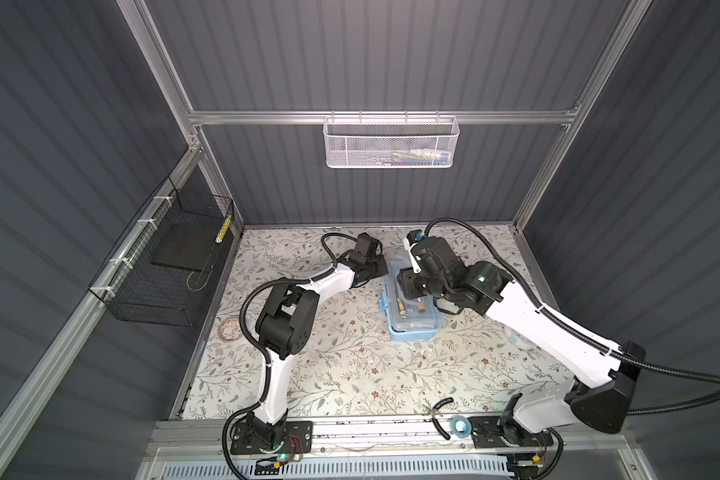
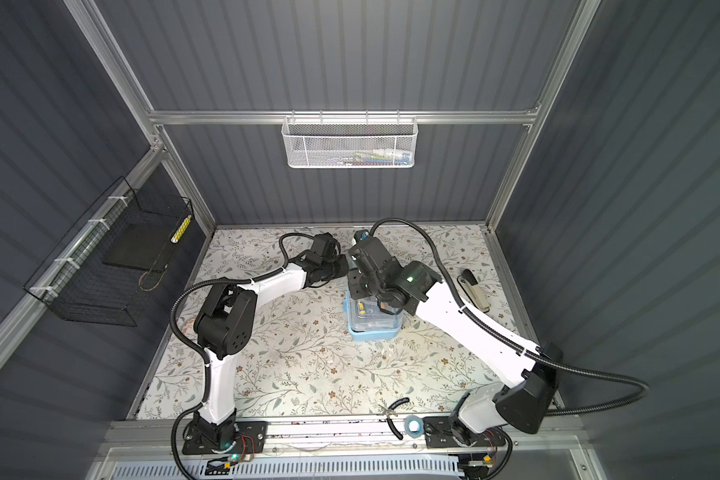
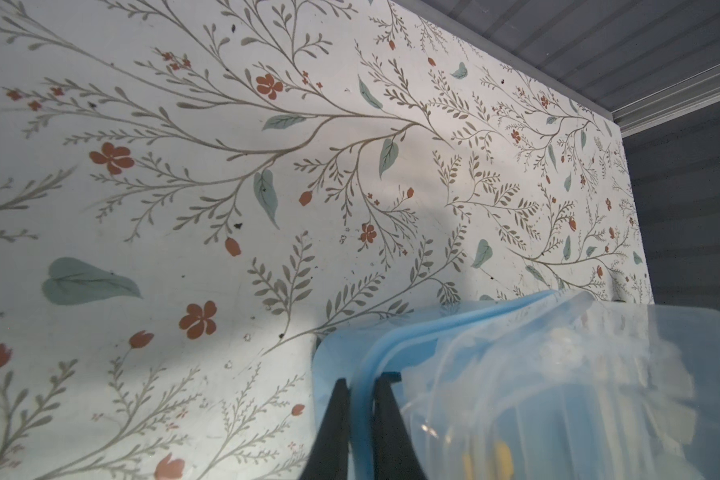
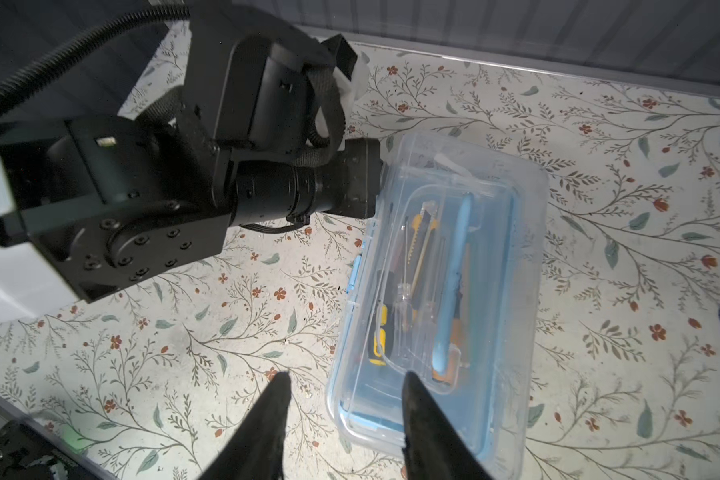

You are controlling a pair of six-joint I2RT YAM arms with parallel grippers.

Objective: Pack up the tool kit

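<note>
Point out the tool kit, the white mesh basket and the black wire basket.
tool kit point(image 1: 416, 322): in a top view, clear lid.
white mesh basket point(image 1: 371, 149): in a top view, front wall.
black wire basket point(image 1: 152, 308): in a top view, front wall.

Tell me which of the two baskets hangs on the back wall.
The white mesh basket, hooked high on the back wall. The black wire basket is dark, larger, and fixed to the left side wall instead.

Tool kit point(image 1: 415, 323) on floral table point(image 1: 350, 365), white basket point(image 1: 391, 143) behind
</note>
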